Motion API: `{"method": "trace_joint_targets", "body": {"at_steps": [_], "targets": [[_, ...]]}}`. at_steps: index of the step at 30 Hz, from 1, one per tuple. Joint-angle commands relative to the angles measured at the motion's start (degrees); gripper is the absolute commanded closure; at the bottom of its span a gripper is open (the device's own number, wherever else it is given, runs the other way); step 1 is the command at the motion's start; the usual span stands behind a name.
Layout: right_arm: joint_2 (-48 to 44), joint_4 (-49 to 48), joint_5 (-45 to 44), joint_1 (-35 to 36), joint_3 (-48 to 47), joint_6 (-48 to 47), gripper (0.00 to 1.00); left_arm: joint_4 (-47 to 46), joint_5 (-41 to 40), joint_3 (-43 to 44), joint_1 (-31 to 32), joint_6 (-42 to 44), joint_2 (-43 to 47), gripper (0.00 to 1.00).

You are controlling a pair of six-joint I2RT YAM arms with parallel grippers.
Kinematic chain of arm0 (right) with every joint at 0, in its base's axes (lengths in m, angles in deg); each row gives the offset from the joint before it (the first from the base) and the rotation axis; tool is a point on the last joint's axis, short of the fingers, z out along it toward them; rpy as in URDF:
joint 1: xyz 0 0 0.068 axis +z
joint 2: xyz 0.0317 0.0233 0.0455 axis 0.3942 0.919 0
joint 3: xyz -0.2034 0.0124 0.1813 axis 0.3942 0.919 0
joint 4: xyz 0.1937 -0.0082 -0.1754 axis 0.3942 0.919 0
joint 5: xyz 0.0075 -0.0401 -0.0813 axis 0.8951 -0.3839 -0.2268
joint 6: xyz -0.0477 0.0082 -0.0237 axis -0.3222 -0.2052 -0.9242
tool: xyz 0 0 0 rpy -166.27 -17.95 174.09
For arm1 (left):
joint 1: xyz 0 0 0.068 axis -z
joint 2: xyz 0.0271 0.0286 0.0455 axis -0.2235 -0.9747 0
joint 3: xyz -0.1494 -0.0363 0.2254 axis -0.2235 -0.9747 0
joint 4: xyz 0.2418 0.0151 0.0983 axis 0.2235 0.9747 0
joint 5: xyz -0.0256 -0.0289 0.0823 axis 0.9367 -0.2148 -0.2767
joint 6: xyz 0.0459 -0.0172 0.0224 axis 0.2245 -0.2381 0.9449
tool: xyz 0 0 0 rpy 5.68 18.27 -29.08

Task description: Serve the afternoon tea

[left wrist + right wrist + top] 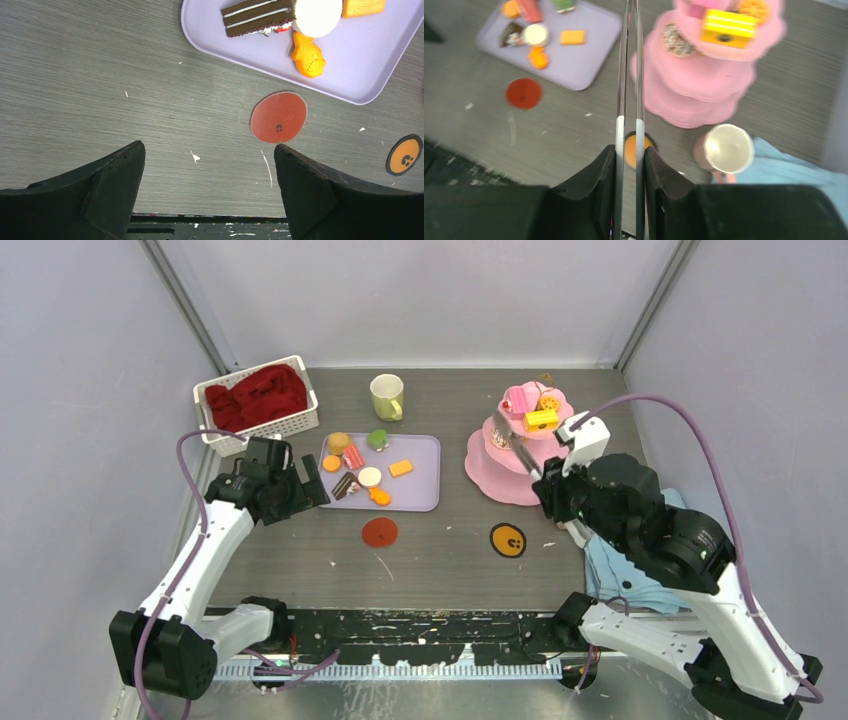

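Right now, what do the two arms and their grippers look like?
The left arm and right arm have white links, black joints and a looping purple cable each. The left gripper and right gripper have black, wedge-shaped fingers.

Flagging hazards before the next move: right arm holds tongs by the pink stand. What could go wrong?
1. The tongs in the right gripper reach close to the upper tiers of the stand; a sweep might knock its sweets off.
2. The pink mug sits beside the towel, below that arm; lowering could tip it.
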Motion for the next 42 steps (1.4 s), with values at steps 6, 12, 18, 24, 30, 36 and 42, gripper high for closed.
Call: {"method": "trace_joint_targets", "body": {"at_steps": [6,12,18,24,30,36,42], "targets": [[1.9,-15.1,28.5,0.1,9.0,-4.4,0.84,-1.4,0.3,1.4,0.2,-0.2,1.3,0.0],[6.3,-25.3,25.4,1.7,15.5,0.5,0.78,1.3,-0.8,1.2,-2.3,-0.6,3.3,0.01],[17.3,-32.6,16.9,5.7,16.8,3.3,0.68,1.8,0.9,0.7,-6.1,-0.8,5.1,0.01],[27.1,-39.7,17.1,5.9,15.0,3.0,0.59,1.8,1.9,0.1,-6.1,-0.8,4.7,0.01],[35.1,-44.8,18.5,6.2,10.8,1.6,0.56,1.5,2.3,0.0,-6.1,-0.3,4.6,0.01],[42.4,-48.1,19.4,6.1,6.1,0.8,0.51,1.8,1.9,0.8,-6.1,0.6,4.2,0.01],[46.9,-49.3,19.8,6.1,3.3,-0.1,0.48,1.9,1.3,1.3,-6.1,1.3,3.7,0.01]]}}
